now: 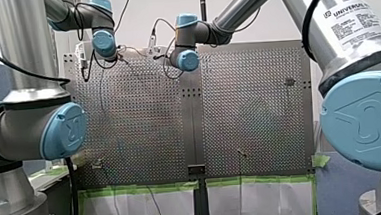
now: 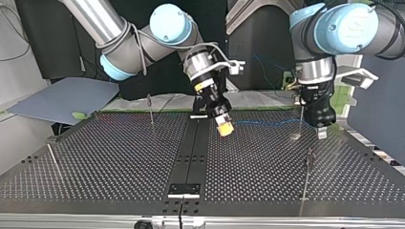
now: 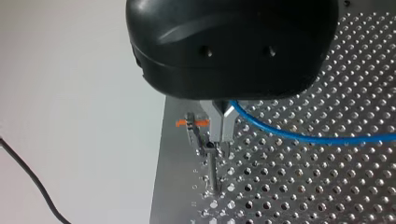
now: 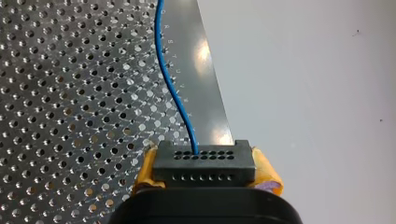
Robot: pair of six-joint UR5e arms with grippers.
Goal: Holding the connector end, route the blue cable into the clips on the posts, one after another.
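Observation:
My left gripper (image 3: 220, 138), black with metal fingers, is shut on the blue cable (image 3: 299, 137), which runs out sideways over the perforated plate. Just beside its fingertips stands a thin post (image 3: 213, 164) topped by a clip with orange tabs (image 3: 191, 123). My right gripper (image 4: 205, 174) holds the black connector (image 4: 204, 162) between its yellow pads, and the blue cable (image 4: 173, 88) leaves the connector's face ahead of it. In the top view the cable (image 2: 265, 123) spans low between my right gripper (image 2: 224, 128) and my left gripper (image 2: 321, 132).
More thin posts rise from the perforated table (image 2: 119, 162): one at the top view's back left (image 2: 150, 112), one at its left edge (image 2: 52, 160), one at the back right (image 2: 308, 174). A black strip (image 2: 191, 152) runs down the table's middle.

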